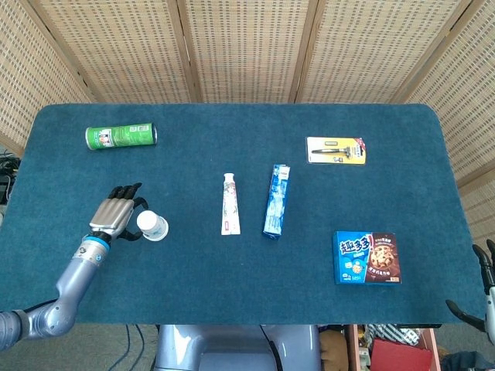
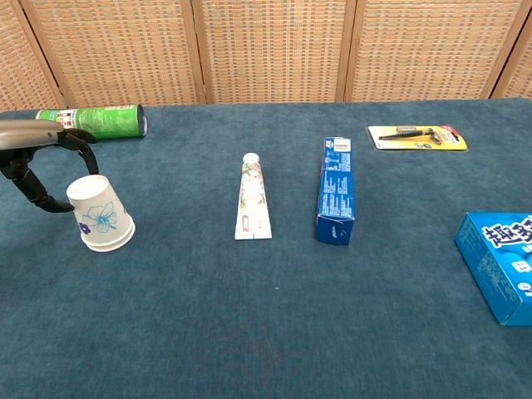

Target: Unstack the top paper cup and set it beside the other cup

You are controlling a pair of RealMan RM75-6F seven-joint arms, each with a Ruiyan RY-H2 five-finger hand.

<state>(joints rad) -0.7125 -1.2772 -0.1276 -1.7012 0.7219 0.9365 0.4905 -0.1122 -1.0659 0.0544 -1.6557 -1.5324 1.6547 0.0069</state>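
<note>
An upside-down white paper cup stack (image 1: 152,226) (image 2: 100,214) with a blue flower print stands on the blue table at the left. My left hand (image 1: 116,211) (image 2: 46,162) is right beside it on its left, fingers spread and curved around the cup's top, with no firm grip visible. My right hand (image 1: 483,294) hangs off the table's right front corner, only its fingertips showing, and holds nothing.
A green can (image 1: 121,137) lies at the back left. A toothpaste tube (image 1: 230,204) and a blue toothpaste box (image 1: 276,199) lie mid-table. A razor pack (image 1: 336,150) is at the back right, a blue cookie box (image 1: 367,257) at the front right.
</note>
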